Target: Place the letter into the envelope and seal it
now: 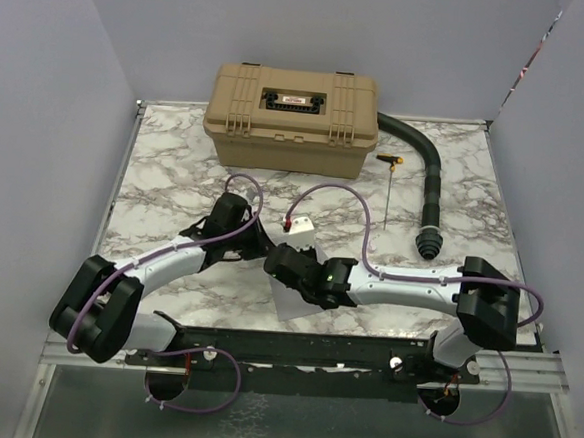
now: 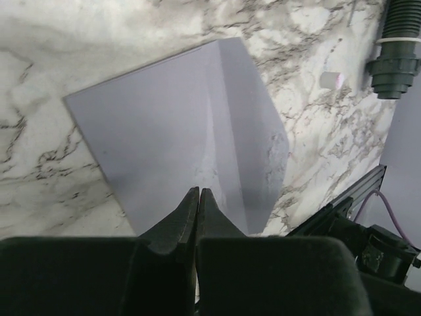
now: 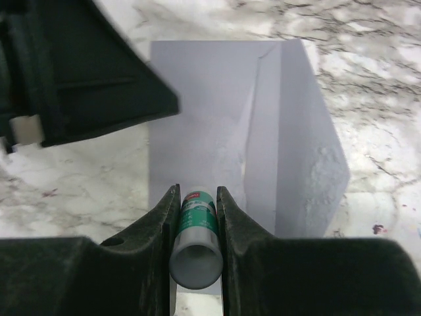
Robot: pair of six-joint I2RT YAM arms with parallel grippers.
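The grey-lavender envelope [image 2: 151,131] lies flat on the marble table with its flap [image 2: 253,131] folded open to one side. It also shows in the right wrist view [image 3: 210,131], and a pale corner of it peeks out under the arms [image 1: 294,304]. My left gripper [image 2: 198,191] is shut, its tips low over the envelope's near part; whether it pinches the paper I cannot tell. My right gripper [image 3: 197,191] is shut on a green-and-white glue stick [image 3: 197,230], pointing it at the envelope. Both grippers meet mid-table [image 1: 274,258]. The letter is out of view.
A tan hard case [image 1: 291,119] stands at the back. To the right lie a black ribbed hose [image 1: 429,189] and a thin screwdriver [image 1: 389,191]. A small white cap [image 2: 332,80] sits beyond the envelope. A black rail [image 1: 303,345] runs along the near edge.
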